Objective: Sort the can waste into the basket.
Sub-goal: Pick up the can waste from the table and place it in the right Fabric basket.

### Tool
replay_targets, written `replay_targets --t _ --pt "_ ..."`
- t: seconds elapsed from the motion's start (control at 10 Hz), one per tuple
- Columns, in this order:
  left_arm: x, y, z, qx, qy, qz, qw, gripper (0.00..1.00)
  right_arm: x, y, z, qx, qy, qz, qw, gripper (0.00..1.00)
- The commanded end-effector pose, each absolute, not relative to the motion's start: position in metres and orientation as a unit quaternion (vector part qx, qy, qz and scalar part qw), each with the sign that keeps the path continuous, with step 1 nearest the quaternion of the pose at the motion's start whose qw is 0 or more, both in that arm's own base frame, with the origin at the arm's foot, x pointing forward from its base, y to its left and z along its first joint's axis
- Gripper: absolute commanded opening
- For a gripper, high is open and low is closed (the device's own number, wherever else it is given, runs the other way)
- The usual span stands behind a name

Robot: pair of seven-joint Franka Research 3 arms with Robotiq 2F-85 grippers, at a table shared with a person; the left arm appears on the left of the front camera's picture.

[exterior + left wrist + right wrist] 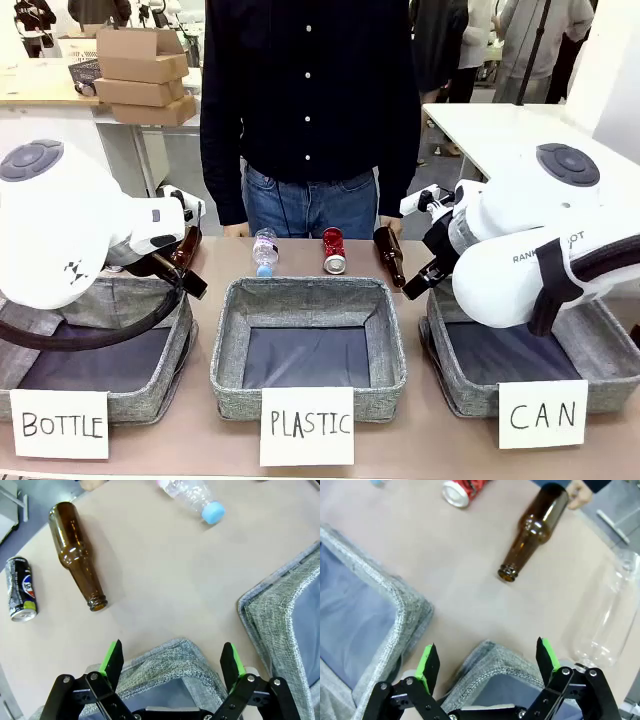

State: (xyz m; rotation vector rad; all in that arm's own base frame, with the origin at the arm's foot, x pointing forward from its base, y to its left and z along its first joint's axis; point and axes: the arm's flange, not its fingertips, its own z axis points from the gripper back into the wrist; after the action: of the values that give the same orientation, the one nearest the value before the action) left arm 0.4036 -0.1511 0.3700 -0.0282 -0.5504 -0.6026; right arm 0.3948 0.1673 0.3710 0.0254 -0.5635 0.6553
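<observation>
The dented red can (333, 250) lies on the table in front of the person, behind the middle basket; in the right wrist view the red can (465, 489) lies at the top edge. The black can with blue markings (20, 587) lies at the left of the left wrist view, beside a brown bottle (75, 555). The grey basket carded "CAN" (465, 390) stands at the right, under my right arm. My right gripper (487, 662) hangs open over that basket's far corner (492, 655). My left gripper (171, 662) is open and holds nothing.
Baskets carded "PLASTIC" (305, 425) and "BOTTLE" (60, 425) stand in the middle and at the left. A clear bottle with a blue cap (265, 250), another brown bottle (390, 255) and a second clear bottle (607, 615) lie on the table. A person's hand (577, 495) rests at the far edge.
</observation>
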Motion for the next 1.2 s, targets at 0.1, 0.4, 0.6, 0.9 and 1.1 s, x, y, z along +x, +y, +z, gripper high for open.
replay_targets --t 0.1,0.4,0.6,0.9,1.1 --pt "0.404 -0.151 0.37 -0.014 -0.268 -0.293 0.918 1.0 0.395 0.167 0.371 0.012 -0.273 0.318 0.908 1.0" --pt "0.404 -0.151 0.37 -0.014 -0.268 -0.293 0.918 1.0 0.395 0.167 0.371 0.012 -0.273 0.318 0.908 1.0" --pt "0.404 -0.151 0.37 -0.014 -0.268 -0.293 0.918 1.0 0.395 0.167 0.371 0.012 -0.273 0.318 0.908 1.0" --pt "0.404 -0.151 0.37 -0.014 -0.268 -0.293 0.918 1.0 0.395 0.167 0.371 0.012 -0.273 0.318 0.908 1.0" --pt "0.331 -0.145 0.469 -0.058 -0.251 -0.259 0.931 1.0 0.346 0.146 0.47 0.092 -0.22 0.299 0.924 1.0"
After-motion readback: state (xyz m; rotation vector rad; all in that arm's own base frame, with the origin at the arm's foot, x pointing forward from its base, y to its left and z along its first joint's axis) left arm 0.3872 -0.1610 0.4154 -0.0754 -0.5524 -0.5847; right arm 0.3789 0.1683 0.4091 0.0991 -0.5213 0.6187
